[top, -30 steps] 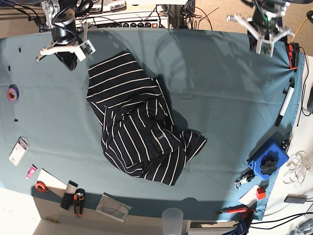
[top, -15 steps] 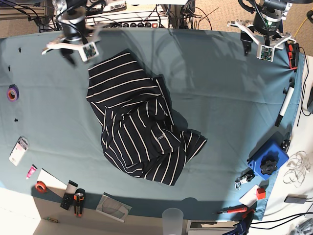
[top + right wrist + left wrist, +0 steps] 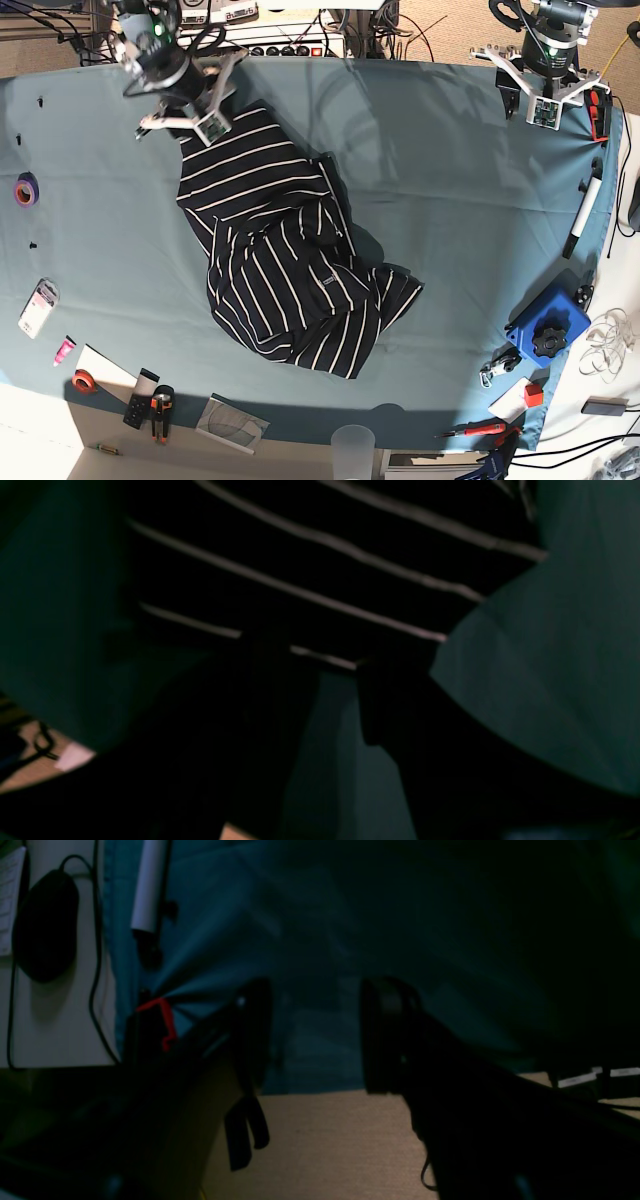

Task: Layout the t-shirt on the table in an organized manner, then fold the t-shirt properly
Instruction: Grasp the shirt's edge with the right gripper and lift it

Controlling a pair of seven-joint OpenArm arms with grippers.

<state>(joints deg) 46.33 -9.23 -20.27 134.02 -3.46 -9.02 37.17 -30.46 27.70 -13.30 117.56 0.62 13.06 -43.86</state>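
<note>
The right tool (image 3: pixel 178 112) hangs open just over the top corner of the crumpled shirt (image 3: pixel 285 260) on the blue surface (image 3: pixel 450 200), the left tool (image 3: pixel 538 92) open far off, so next comes pinching that corner to spread it.

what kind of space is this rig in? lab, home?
Most likely a lab or workshop bench. The table is draped in teal cloth with a crumpled t-shirt on it; tape rolls, pliers and a power strip line its edges.
</note>
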